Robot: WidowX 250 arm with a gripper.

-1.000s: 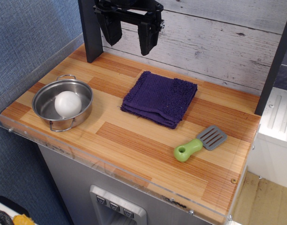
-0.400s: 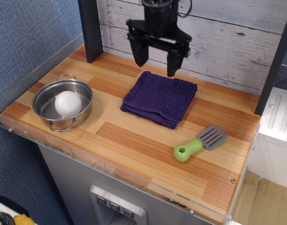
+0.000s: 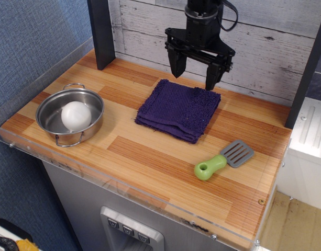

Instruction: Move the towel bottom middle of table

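Observation:
The dark purple folded towel (image 3: 179, 109) lies flat on the striped wood table (image 3: 150, 157), toward the back middle. My black gripper (image 3: 195, 77) hangs open and empty just above the towel's far edge, its two fingers spread wide, one finger near the towel's back left corner and the other over its back right corner. It is not touching the cloth.
A steel pot (image 3: 70, 115) holding a white ball (image 3: 76, 115) stands at the left. A spatula (image 3: 224, 160) with a green handle lies right of the towel. A clear acrylic rim (image 3: 123, 196) runs along the front edge. A dark post (image 3: 101, 32) stands at the back left.
My gripper has moved right and down from the upper back left to just above the towel's far edge. It stays open. The towel has not moved.

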